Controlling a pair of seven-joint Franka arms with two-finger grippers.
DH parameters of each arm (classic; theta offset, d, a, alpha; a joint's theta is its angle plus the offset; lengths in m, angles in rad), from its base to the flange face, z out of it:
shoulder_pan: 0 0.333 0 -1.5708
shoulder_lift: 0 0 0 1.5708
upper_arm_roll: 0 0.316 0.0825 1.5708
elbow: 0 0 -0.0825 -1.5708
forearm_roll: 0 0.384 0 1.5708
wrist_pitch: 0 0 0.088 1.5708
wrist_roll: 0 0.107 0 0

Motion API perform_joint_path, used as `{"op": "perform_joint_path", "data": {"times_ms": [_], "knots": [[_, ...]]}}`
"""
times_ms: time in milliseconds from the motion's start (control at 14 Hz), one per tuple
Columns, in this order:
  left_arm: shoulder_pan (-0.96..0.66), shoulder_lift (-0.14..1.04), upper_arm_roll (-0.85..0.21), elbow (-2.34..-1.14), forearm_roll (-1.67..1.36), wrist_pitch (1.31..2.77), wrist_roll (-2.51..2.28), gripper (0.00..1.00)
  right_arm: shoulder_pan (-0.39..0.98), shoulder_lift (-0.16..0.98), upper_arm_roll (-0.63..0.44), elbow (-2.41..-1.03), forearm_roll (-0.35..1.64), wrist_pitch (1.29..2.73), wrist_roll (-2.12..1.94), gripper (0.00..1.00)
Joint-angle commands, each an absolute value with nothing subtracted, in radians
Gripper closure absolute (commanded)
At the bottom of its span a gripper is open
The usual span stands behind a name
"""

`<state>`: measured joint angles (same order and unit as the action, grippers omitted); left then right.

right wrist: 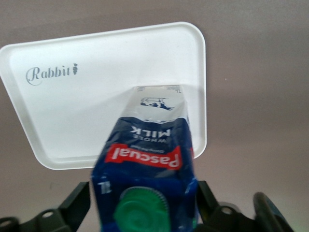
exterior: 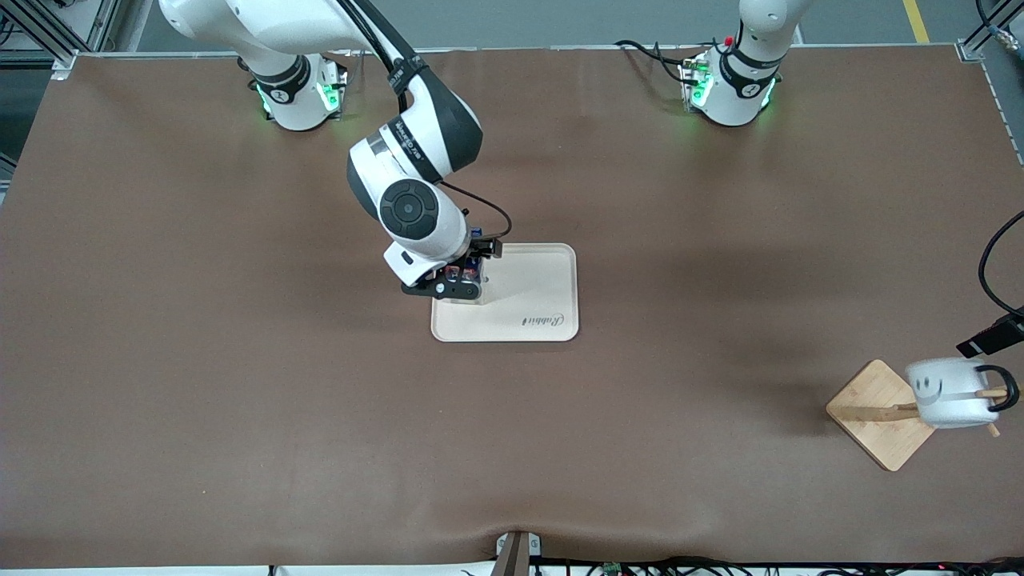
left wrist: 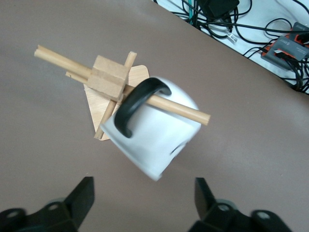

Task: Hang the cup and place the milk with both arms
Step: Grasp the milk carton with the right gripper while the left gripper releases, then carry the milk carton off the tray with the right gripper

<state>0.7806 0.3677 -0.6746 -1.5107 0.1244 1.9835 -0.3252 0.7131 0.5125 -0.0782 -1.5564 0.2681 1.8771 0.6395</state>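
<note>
The brown bench lies bare around the cream tray at its middle, with wide open room on every side; the wooden rack stands well apart, near the bench edge at the left arm's end and nearer the front camera than the tray; cables trail off that edge.

The cup is a small white mug with a black loop handle and a smiley face; it hangs on the rack's horizontal peg, which passes through the handle; it lies tipped, its long axis roughly level. The left gripper hovers just above the cup, fingers spread apart and touching nothing.

The milk is a dark-blue carton with a green cap, a red band and a white lower part; it stands upright, long axis vertical, on the tray's corner toward the right arm's end. The right gripper sits around its top, 1 finger on each side; whether it grips I cannot tell.
</note>
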Motion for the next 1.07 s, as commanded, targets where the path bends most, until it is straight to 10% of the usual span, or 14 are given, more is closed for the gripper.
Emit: {"op": "perform_joint_path", "data": {"times_ms": [0, 71, 571, 1000], "knots": [[0.782, 0.321, -0.692, -1.511, 0.130, 1.950, -0.275, 0.00, 0.718, 0.506, -0.086, -1.569, 0.272, 1.876, 0.635, 0.80], [0.781, 0.311, -0.696, -1.511, 0.150, 1.941, -0.269, 0.00, 0.719, 0.506, -0.086, -1.560, 0.273, 1.875, 0.644, 1.00], [0.781, 0.278, -0.732, -1.439, 0.190, 1.784, -0.210, 0.00, 0.507, 0.494, -0.089, -1.287, 0.420, 1.482, 0.687, 1.00], [0.781, 0.220, -0.831, -1.430, 0.250, 1.664, -0.218, 0.00, 0.351, 0.339, -0.092, -1.382, 0.142, 1.325, 0.493, 1.00]]}}
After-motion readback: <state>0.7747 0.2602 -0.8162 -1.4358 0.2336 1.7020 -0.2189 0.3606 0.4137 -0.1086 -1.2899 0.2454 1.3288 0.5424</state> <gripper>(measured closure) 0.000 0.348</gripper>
